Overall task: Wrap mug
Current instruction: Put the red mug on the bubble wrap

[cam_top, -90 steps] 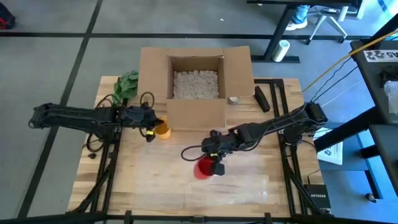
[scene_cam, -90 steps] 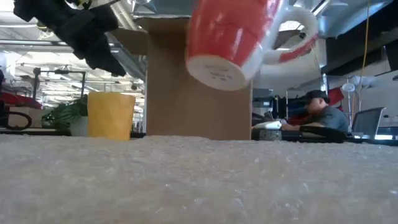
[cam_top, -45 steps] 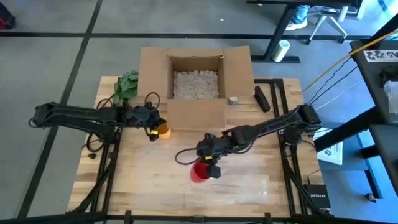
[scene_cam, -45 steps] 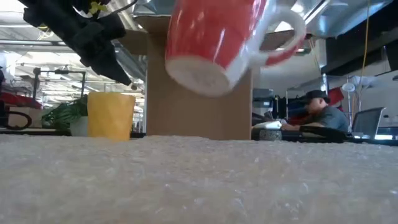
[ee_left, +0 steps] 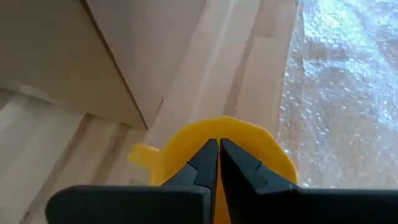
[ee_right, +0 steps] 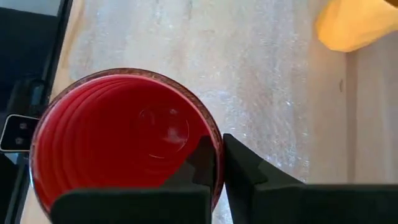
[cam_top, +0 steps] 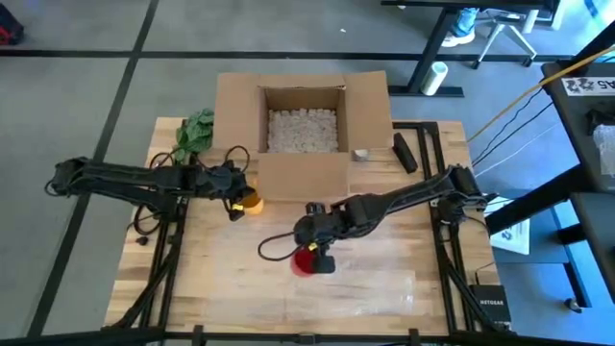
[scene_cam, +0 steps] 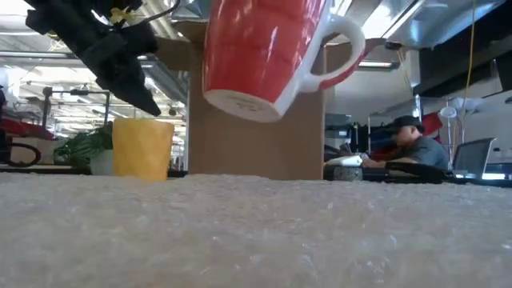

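The right gripper (ee_right: pixel 217 163), pinching the rim of the red mug (scene_cam: pixel 264 48), holds it above the bubble wrap (scene_cam: pixel 256 232), so the placing step seems in hand and next calls for lowering it, while the left gripper (ee_left: pixel 219 158), pressed together, hovers over the yellow cup (ee_left: pixel 249 146).

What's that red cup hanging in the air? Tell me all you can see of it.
The red mug is glossy, ceramic by its look, with a pale base and a looped handle that is red outside and white within. It is empty; faint rings show inside. It hangs tilted above the bubble wrap, touching nothing below. The right tool pinches its rim, one finger inside, one outside. It is in front of the cardboard box, with a yellow cup nearby.
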Action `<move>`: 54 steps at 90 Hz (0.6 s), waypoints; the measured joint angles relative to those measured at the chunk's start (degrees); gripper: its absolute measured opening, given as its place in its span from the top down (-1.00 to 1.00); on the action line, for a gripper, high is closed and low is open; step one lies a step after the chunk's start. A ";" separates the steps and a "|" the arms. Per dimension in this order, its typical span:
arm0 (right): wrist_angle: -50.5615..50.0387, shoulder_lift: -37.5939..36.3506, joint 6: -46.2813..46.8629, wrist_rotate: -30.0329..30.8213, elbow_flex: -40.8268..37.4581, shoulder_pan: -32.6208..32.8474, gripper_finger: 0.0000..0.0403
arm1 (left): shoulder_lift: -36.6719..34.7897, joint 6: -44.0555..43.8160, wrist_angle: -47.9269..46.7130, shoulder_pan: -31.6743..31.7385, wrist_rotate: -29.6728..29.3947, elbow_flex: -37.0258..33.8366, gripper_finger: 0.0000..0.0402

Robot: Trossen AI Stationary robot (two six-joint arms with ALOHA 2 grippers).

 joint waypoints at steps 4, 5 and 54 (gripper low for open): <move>-0.23 0.01 0.05 0.20 -0.46 -0.07 1.00 | 0.01 0.00 -0.17 0.00 0.00 0.00 1.00; -0.24 0.02 0.04 0.26 -0.60 -0.07 1.00 | 0.00 0.00 -0.18 0.00 0.00 0.00 1.00; -0.78 6.43 0.31 0.92 -1.88 -0.11 0.98 | 0.00 -0.44 -2.61 0.00 0.00 0.00 1.00</move>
